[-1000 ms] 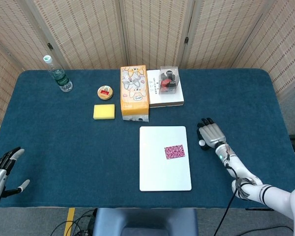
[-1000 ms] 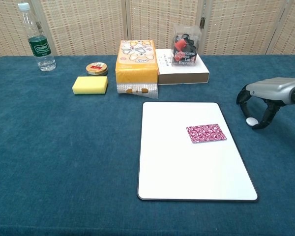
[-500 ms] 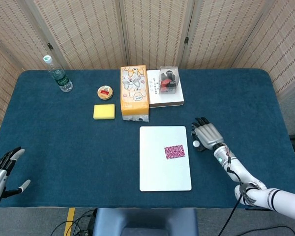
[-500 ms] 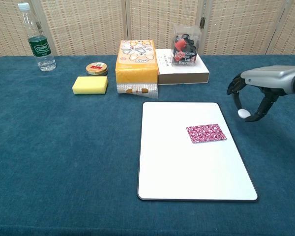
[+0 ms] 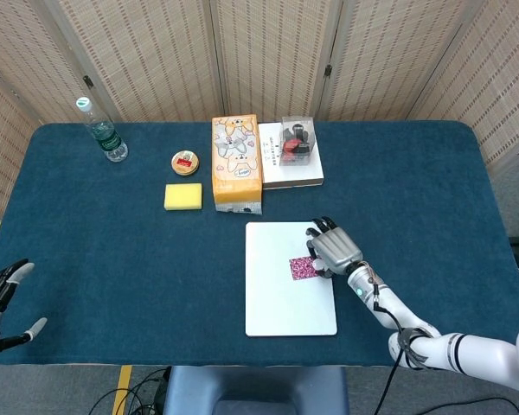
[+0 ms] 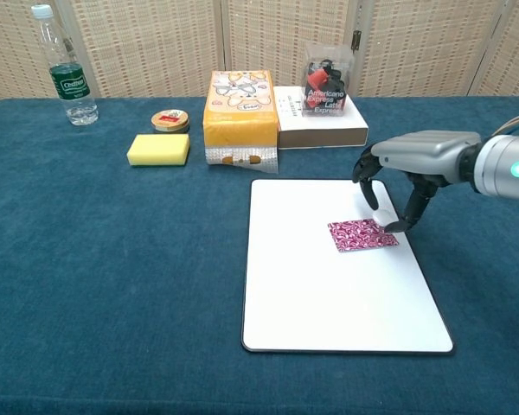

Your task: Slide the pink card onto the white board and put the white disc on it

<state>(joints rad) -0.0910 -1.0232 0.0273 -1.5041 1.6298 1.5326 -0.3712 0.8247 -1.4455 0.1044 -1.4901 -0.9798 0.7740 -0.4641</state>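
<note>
**Disc held over the card**

My left hand (image 5: 2, 298) hangs empty, fingers spread, over the table's (image 6: 112, 259) front left corner. The pink card (image 6: 362, 234) lies on the white board (image 6: 329, 294). My right hand (image 6: 398, 177) pinches the white disc (image 6: 382, 220) just above the card's right end.

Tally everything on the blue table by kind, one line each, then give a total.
Bottle: 1
Round tin: 1
Yellow sponge: 1
Boxes: 3 (orange carton, flat white box, clear box)
White board: 1
Pink card: 1
Total: 8
</note>
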